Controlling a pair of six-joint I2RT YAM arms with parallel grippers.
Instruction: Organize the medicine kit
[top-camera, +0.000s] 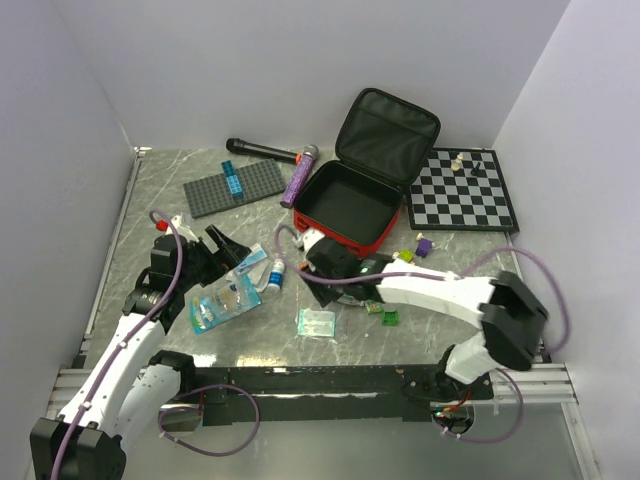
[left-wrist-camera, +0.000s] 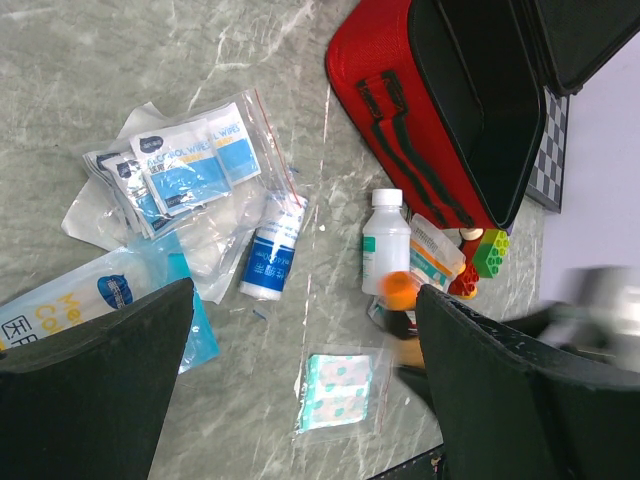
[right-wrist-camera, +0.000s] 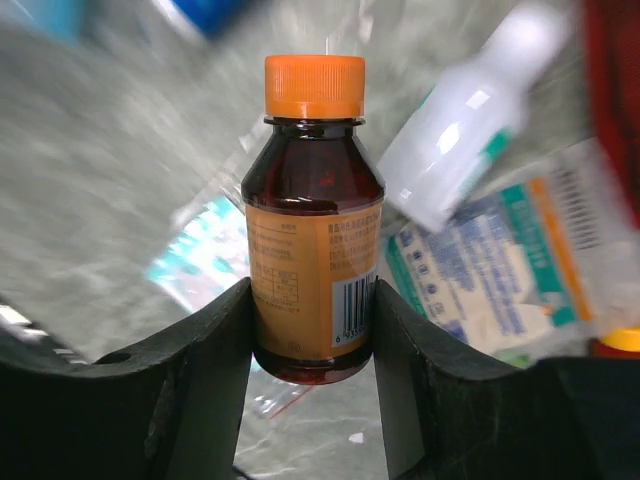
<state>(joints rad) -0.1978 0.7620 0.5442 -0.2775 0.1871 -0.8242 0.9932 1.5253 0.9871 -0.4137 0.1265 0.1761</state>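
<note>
Top external view, left side: I find the left gripper (top-camera: 222, 245) with its jaws spread wide and holding nothing, near a bag of sachets (top-camera: 225, 300). At centre, the right gripper (right-wrist-camera: 312, 300) clamps an orange-capped amber bottle (right-wrist-camera: 312, 200). Just beyond, the medicine kit (top-camera: 340, 233) lies open with its lid raised, beside a chessboard (top-camera: 462, 190).

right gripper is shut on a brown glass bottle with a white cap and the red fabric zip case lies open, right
The cap on the brown glass bottle is orange, not white; the right wrist view shows it. Otherwise yes: the right gripper is shut on that bottle and the red fabric zip case lies open.
</note>
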